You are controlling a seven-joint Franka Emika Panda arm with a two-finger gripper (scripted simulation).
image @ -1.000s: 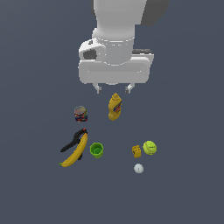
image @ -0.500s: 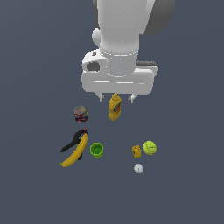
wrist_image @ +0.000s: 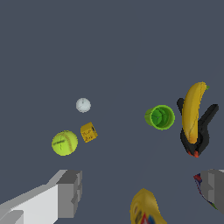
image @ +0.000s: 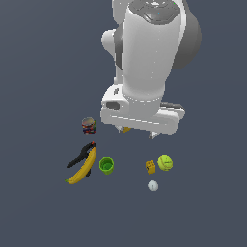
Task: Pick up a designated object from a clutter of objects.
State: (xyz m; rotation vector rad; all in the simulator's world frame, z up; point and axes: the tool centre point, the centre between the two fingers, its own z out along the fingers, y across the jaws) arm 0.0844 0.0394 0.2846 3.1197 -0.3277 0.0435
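White ball (image: 153,185) sits alone on the surface, just past the yellow block (image: 150,166) and tennis ball (image: 165,162), well apart from cup (image: 106,165) and banana (image: 83,166). End effector (wrist_image: 140,192) is open and empty, hanging above the mustard bottle (wrist_image: 145,208), nowhere near the ball yet. Best approach, imo: centre over the ball first, descend straight, w/ fingers (wrist_image: 70,192) straddling it on the sides away from the block. It'll prob. roll if nudged.

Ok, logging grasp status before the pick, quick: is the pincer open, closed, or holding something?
Pincer: open and holding nothing; the fingers stand wide apart, up above the mustard bottle, and the small white ball lies untouched.
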